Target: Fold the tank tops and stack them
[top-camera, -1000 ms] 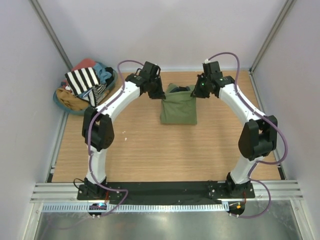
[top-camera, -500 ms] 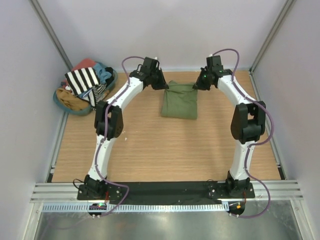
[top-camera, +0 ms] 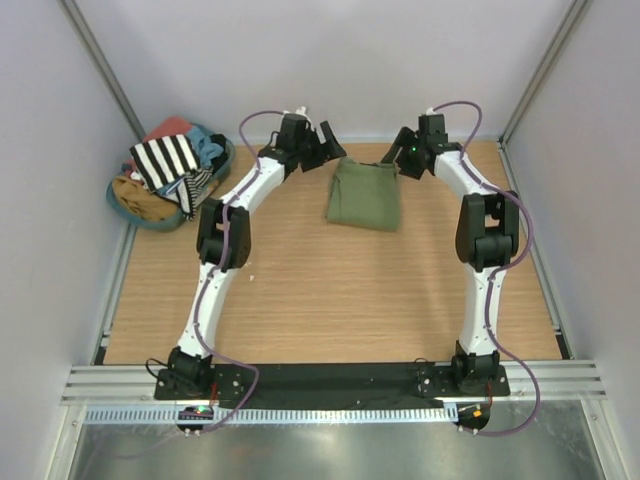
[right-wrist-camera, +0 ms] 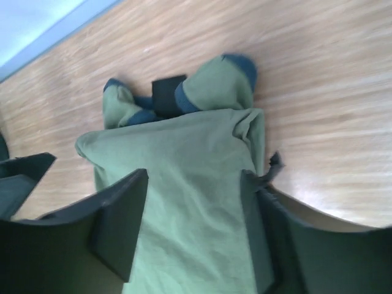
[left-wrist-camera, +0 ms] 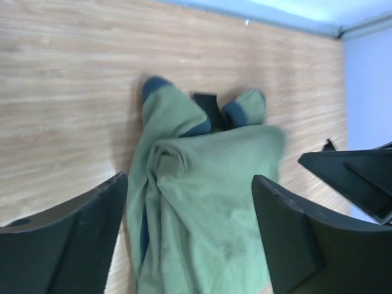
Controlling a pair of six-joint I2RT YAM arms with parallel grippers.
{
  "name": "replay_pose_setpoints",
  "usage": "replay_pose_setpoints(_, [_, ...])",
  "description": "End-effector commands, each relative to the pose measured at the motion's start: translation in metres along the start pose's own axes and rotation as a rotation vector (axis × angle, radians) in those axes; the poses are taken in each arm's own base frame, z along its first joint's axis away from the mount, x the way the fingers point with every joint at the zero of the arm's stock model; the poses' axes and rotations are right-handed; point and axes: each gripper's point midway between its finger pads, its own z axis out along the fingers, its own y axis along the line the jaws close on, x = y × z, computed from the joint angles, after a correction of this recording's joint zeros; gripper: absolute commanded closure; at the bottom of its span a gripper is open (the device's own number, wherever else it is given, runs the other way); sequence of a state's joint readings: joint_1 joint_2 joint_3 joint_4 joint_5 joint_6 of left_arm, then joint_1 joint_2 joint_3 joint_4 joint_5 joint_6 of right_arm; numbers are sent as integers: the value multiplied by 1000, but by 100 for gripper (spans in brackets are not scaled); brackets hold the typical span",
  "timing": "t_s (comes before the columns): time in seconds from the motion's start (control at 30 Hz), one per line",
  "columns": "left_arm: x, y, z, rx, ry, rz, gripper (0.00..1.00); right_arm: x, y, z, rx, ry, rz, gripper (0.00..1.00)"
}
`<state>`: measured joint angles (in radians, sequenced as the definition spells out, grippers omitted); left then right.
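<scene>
Both grippers have let go of the olive green tank top (top-camera: pixel 364 196) since a second ago and drawn back toward the far wall; the garment, then hanging from them by its far edge, now lies folded flat on the table (top-camera: pixel 300 290). Left gripper (top-camera: pixel 328 152): jaws spread wide, nothing between them, poised above the top's far left corner. Right gripper (top-camera: pixel 395 160): jaws likewise apart and empty, above the far right corner. In each wrist view the dark fingers (left-wrist-camera: pixel 73 239) stand either side of the green cloth without pinching it. Shoulder straps, edged in dark blue, point toward the far wall, with a small dark patch (left-wrist-camera: pixel 208 107) between them. Folded top sits at the far centre of the table, between the two grippers, roughly rectangular with some creasing along its left fold. Striped tank top (top-camera: pixel 165 160): unfolded, draped over a heap of clothing in the basket (top-camera: pixel 120 205) at the far left, well apart from the green one. Salmon-red garment (top-camera: pixel 170 128) and light blue garment (top-camera: pixel 212 146) lie in the same heap.
</scene>
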<state>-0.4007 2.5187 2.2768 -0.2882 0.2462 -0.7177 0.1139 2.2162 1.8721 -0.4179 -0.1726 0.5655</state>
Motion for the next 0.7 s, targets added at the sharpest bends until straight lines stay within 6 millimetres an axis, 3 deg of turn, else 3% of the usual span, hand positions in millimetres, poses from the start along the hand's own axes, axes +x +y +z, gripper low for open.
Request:
replay_pose_setpoints(0.0, [-46,-22,-7,96,-115,-2,13,-40,11,-2,-56,-163,7,28])
replay_pose_setpoints(0.07, [-59,-30,-22,110,-132,0,11,-46,18,-17,-77,-196,-16,22])
replay_pose_setpoints(0.1, [-52,-23,-23,92,-116,-2,10,-50,19,-22,-85,-219,-20,22])
replay_pose_setpoints(0.17, [-62,-36,-45,100,-137,33,10,-39,11,-28,-70,-210,-20,24])
replay_pose_setpoints(0.27, [-40,-31,-63,81,-86,27,13,-28,11,-46,-85,-201,-29,28])
replay_pose_setpoints(0.37, [-18,-34,-75,76,-38,23,14,-5,8,-56,-97,-144,-40,25])
replay_pose_setpoints(0.43, [8,-34,-82,70,10,19,14,11,1,-60,-94,-110,-42,22])
replay_pose_setpoints(0.53, [42,-36,-84,65,66,24,13,33,-11,-60,-85,-72,-33,21])
replay_pose_setpoints(0.67, [72,-28,-75,43,125,1,17,62,-29,-53,-51,-6,-4,23])
